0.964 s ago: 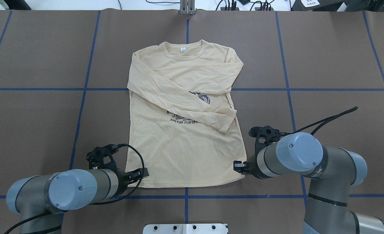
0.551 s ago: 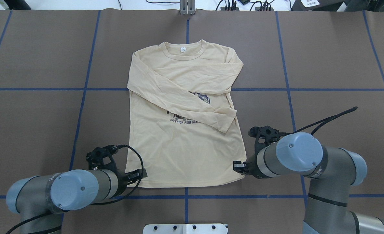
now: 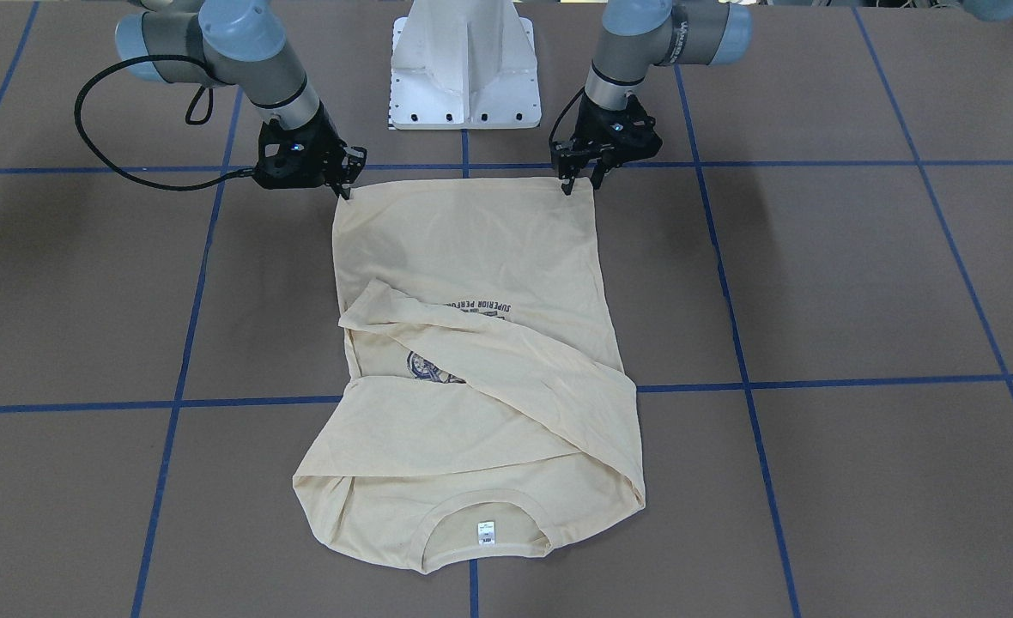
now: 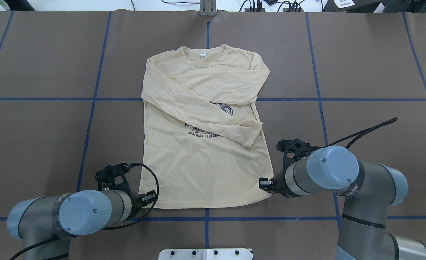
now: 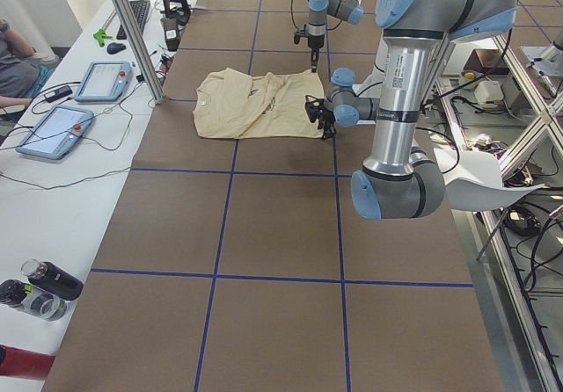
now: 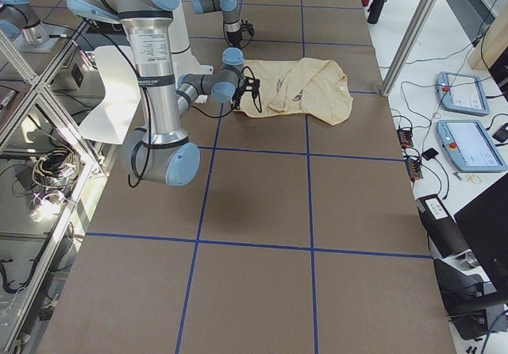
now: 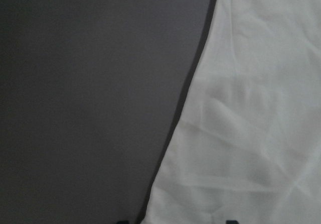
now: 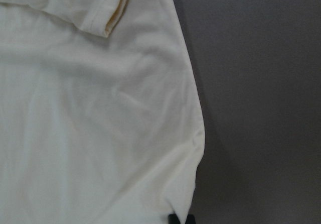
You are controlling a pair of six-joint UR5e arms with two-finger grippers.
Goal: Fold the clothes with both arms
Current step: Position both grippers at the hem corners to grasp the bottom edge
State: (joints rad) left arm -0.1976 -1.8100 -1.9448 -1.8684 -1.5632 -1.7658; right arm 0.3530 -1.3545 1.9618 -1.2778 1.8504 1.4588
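Observation:
The cream-yellow long-sleeved T-shirt (image 4: 205, 169) lies flat, front up, collar away from me, both sleeves folded across the navy print (image 4: 205, 130). It also shows in the front-facing view (image 3: 472, 249). My left gripper (image 4: 151, 198) is at the hem's left corner. In the left wrist view its two fingertips stand apart at the bottom edge, open, astride the shirt's side edge (image 7: 251, 108). My right gripper (image 4: 264, 184) is at the hem's right corner. In the right wrist view (image 8: 179, 218) its tips are together on the cloth (image 8: 90, 108).
The brown table cover (image 4: 361, 72) has blue tape grid lines. The white pedestal base (image 3: 464, 69) stands between the arms, just behind the hem. Control tablets (image 5: 101, 80) and bottles (image 5: 40, 286) lie on the side bench beyond the collar end.
My left gripper has come down a little at the hem's left corner. The right gripper and the shirt have not moved.

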